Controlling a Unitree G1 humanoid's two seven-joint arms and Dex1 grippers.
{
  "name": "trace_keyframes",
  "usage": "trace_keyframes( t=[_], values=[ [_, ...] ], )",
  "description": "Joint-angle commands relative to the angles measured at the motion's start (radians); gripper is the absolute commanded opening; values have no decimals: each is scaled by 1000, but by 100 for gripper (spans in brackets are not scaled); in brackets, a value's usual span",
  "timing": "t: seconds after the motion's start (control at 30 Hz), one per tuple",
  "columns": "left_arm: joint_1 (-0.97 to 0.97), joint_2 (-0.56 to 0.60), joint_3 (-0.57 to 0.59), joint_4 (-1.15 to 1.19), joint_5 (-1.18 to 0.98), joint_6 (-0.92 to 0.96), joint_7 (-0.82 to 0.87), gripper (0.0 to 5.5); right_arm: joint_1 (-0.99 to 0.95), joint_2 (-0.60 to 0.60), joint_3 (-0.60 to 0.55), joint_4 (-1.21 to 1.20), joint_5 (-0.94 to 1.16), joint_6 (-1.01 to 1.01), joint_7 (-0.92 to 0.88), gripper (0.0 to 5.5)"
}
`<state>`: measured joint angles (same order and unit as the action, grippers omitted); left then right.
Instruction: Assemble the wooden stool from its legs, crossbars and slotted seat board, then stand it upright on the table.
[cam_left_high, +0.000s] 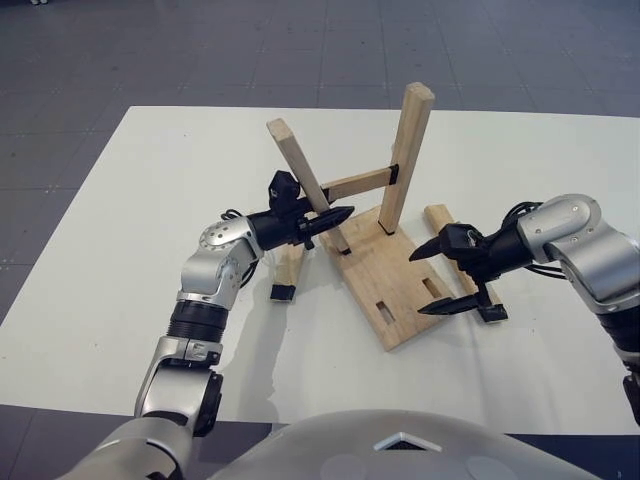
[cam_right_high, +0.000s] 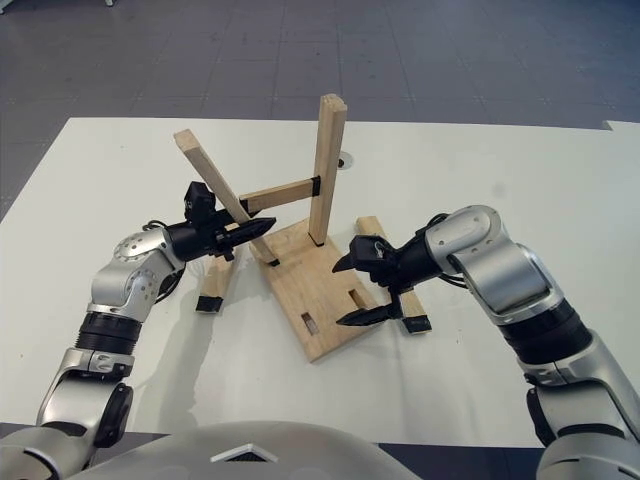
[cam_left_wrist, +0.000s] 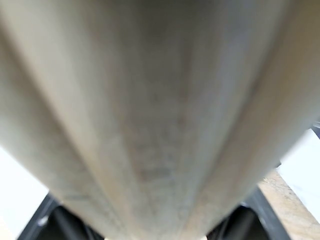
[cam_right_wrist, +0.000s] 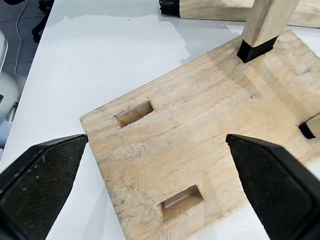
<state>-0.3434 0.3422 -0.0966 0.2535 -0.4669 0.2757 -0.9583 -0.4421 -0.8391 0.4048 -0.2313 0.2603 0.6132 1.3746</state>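
Note:
The slotted seat board (cam_left_high: 372, 270) lies flat on the white table (cam_left_high: 150, 230). Two legs are set in its far end: one upright leg (cam_left_high: 408, 150) and one tilted leg (cam_left_high: 298, 160) leaning left, joined by a crossbar (cam_left_high: 357, 184). My left gripper (cam_left_high: 326, 219) is shut on the tilted leg low down, and its wood (cam_left_wrist: 150, 125) sits close against the left wrist camera. My right gripper (cam_left_high: 420, 283) hangs open over the board's near right part, its fingers (cam_right_wrist: 40, 175) straddling two empty slots (cam_right_wrist: 134, 113).
One loose leg (cam_left_high: 290, 272) lies on the table left of the board. Another loose leg (cam_left_high: 440, 220) lies right of it, partly under my right gripper. There is free table at the left, the right and along the near edge.

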Motion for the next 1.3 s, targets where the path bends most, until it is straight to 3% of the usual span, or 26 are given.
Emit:
trace_keyframes(
  t=[0.03, 0.2, 0.47, 0.7, 0.87, 1.17, 1.3],
  values=[
    [39, 21, -33, 53, 74, 20, 10, 205, -13, 3, -10, 4, -3, 1, -15, 510],
    [74, 24, -93, 29, 109, 2, 0, 205, -46, 74, -42, 27, 21, 47, -92, 510],
    [96, 48, -138, 30, 129, -6, -17, 205, -91, 231, -182, -100, 239, 323, -254, 510],
    [90, 50, -145, 41, 131, -13, -13, 205, -131, 577, -412, -124, 317, 458, -743, 396],
    [79, 46, -153, 45, 132, -18, -12, 205, -60, 765, -384, -113, 263, 385, -986, 297],
    [60, 48, -165, 73, 137, -32, -16, 205, -82, 790, -231, -63, 88, 191, -1089, 143],
    [55, 50, -169, 72, 135, -31, -18, 205, -261, 811, -325, 8, 38, 28, -1150, 137]
  ],
)
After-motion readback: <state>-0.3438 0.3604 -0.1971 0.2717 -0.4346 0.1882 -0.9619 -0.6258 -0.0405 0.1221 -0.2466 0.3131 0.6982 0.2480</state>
